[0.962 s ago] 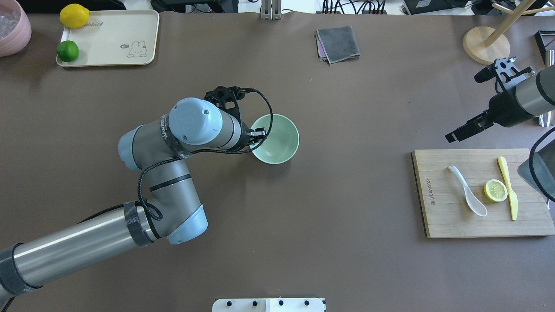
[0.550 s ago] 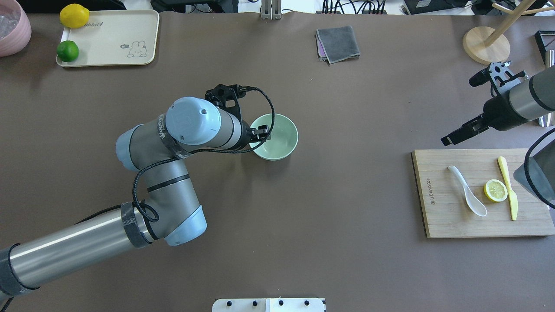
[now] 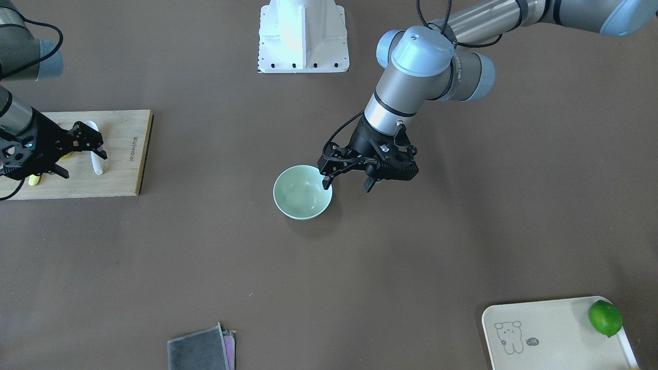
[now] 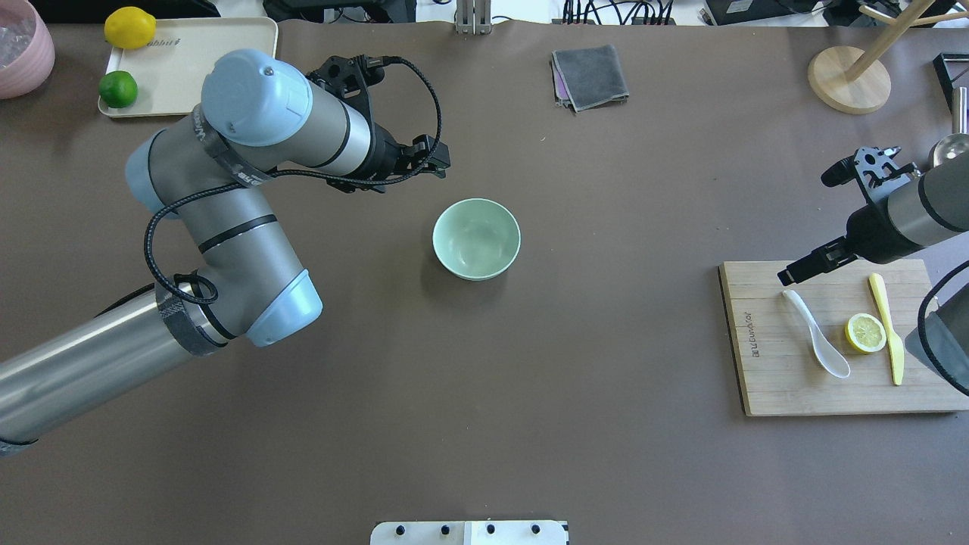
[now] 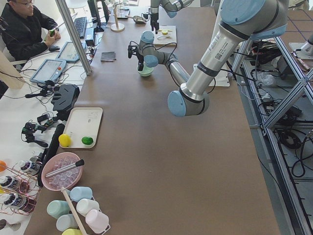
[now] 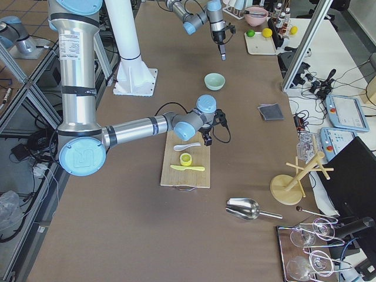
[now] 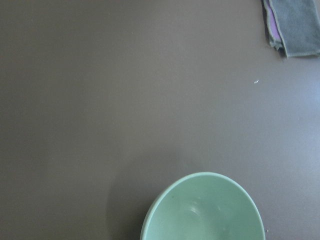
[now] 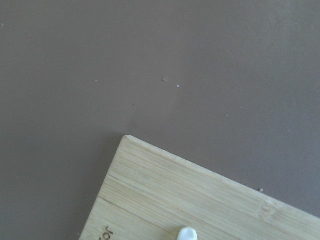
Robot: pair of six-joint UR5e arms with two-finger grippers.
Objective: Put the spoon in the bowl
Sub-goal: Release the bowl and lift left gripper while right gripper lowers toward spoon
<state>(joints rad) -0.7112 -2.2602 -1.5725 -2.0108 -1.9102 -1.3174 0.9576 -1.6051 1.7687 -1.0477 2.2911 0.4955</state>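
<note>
While the spoon (image 4: 817, 344) is lying on the cutting board (image 4: 764, 386), well apart from the bowl (image 4: 477, 238) at mid-desk, the right hand (image 3: 85, 164) is hovering over its handle end, fingers spread and empty. It should be descending astride the thick handle, avoiding the lemon slice (image 4: 865, 333). The left hand (image 3: 347, 185) is hanging open near the bowl. The front-facing view is revealing the right fingers' spread; the overhead is showing one dark bar.

Spoon (image 4: 817, 342) by right claw (image 3: 84, 163): glossy, ceramic-like. Board (image 4: 772, 382) below it: pale wood, matt, fine grain. Bowl (image 4: 477, 239) beside left claw (image 3: 346, 185): smooth, slight sheen. Table (image 4: 606, 416) under both: matt. Cloth (image 4: 590, 76) beyond left claw: soft weave.
</note>
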